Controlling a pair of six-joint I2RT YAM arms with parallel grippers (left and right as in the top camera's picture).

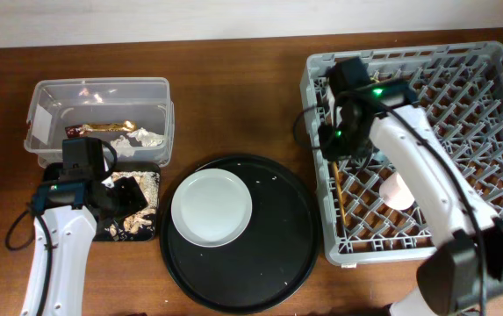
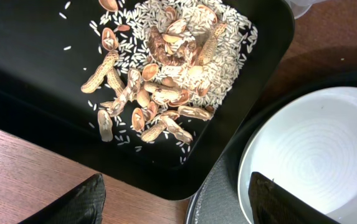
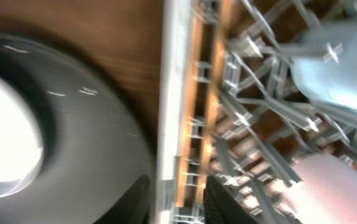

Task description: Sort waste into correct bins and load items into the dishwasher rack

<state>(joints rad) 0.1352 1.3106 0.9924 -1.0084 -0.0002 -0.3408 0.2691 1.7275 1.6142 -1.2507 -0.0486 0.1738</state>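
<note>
My left gripper [image 1: 118,195] [image 2: 178,208] is open and empty, over the near corner of the shallow black tray [image 1: 102,230] [image 2: 28,74], which holds tan food scraps [image 1: 137,186] [image 2: 159,81]. The clear tub [image 1: 49,92] holds the brown-and-gold wrapper [image 1: 106,128] and white tissue [image 1: 146,138]. The pale plate [image 1: 211,208] [image 2: 315,149] [image 3: 4,143] lies on the round tray. My right gripper [image 1: 334,145] [image 3: 181,202] is open over the left wall of the grey rack [image 1: 497,61] [image 3: 172,93]. The chopsticks [image 1: 340,189] [image 3: 197,93], pink cup [image 1: 398,189] [image 3: 334,186] and blue cup [image 3: 340,50] lie in the rack. The yellow bowl is out of view.
The large round black tray [image 1: 277,246] [image 2: 228,193] [image 3: 97,143] sits between the black tray and the rack, with a few rice grains on it. The right arm stretches across the rack. Brown table shows all round.
</note>
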